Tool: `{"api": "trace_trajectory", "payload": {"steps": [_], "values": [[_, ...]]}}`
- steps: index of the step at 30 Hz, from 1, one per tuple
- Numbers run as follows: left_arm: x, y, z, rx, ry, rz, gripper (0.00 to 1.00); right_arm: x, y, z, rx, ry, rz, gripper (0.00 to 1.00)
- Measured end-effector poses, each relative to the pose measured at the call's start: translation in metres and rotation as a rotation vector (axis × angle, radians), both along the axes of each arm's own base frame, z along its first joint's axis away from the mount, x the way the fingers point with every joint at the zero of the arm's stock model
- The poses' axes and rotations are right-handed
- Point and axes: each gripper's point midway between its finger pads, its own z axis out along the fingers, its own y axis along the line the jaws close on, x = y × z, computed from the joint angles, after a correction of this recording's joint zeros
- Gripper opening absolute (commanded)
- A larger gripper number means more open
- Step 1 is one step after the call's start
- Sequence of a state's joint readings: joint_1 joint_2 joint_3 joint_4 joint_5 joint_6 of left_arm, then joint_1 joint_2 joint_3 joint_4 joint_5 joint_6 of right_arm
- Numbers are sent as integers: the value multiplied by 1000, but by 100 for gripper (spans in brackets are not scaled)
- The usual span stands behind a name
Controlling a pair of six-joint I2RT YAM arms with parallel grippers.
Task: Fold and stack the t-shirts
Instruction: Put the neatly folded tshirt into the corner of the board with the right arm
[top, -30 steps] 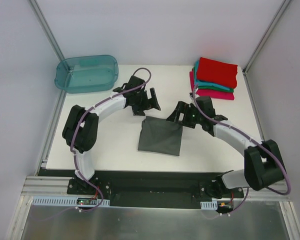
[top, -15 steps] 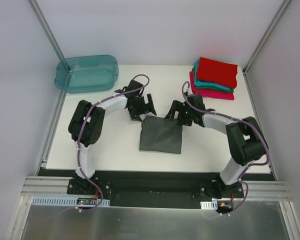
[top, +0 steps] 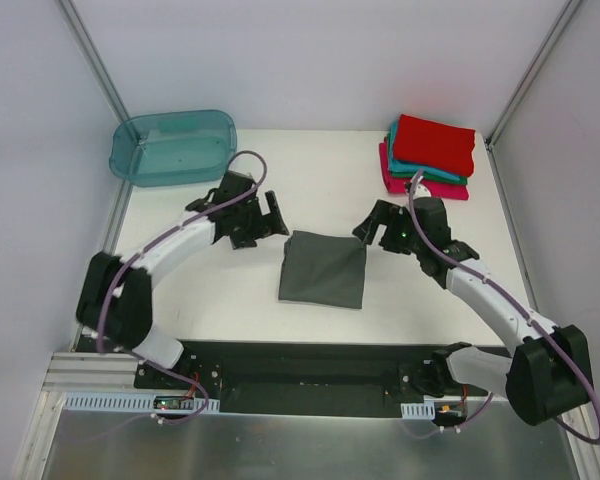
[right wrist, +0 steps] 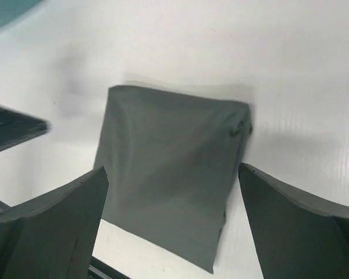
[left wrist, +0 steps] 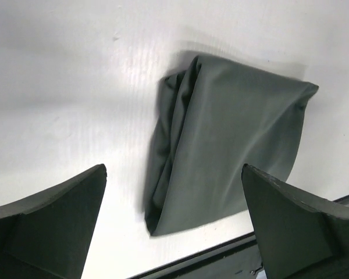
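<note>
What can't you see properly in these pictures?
Top view: the red shirt covers the stack, so only edges of the teal shirt, green shirt and pink shirt show; any others underneath are hidden.
All views: the grey shirt is folded, hiding its inner layers.
Right wrist view: the tub is cut off at the top edge, a blurry corner only.
Wrist views: the left pincer and right pincer fingers run off the bottom edge.

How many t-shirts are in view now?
5: folded dark grey t-shirt in the middle; red t-shirt on teal t-shirt on green t-shirt on magenta-pink t-shirt, stacked far right. More may hide underneath.
</note>
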State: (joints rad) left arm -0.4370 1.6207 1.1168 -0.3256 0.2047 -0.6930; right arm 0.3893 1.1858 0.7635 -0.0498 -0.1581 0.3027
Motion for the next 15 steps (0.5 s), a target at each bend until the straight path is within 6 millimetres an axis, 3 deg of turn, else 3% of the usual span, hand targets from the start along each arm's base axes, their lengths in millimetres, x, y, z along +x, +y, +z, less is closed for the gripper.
{"api": "trace_trajectory", "payload": {"steps": [2,5,10,15], "values": [[-13,18,21,14,-88,39,99,-10,-6,-7,-1,17,-8,96],[-36,47,36,36,-186,115,99,-31,-13,-39,-23,126,-19,97],[-64,77,15,88,-179,195,99,-57,-7,-73,-70,270,0,96],[-74,83,2,111,-144,202,99,-67,1,-97,-195,356,-9,88]]}}
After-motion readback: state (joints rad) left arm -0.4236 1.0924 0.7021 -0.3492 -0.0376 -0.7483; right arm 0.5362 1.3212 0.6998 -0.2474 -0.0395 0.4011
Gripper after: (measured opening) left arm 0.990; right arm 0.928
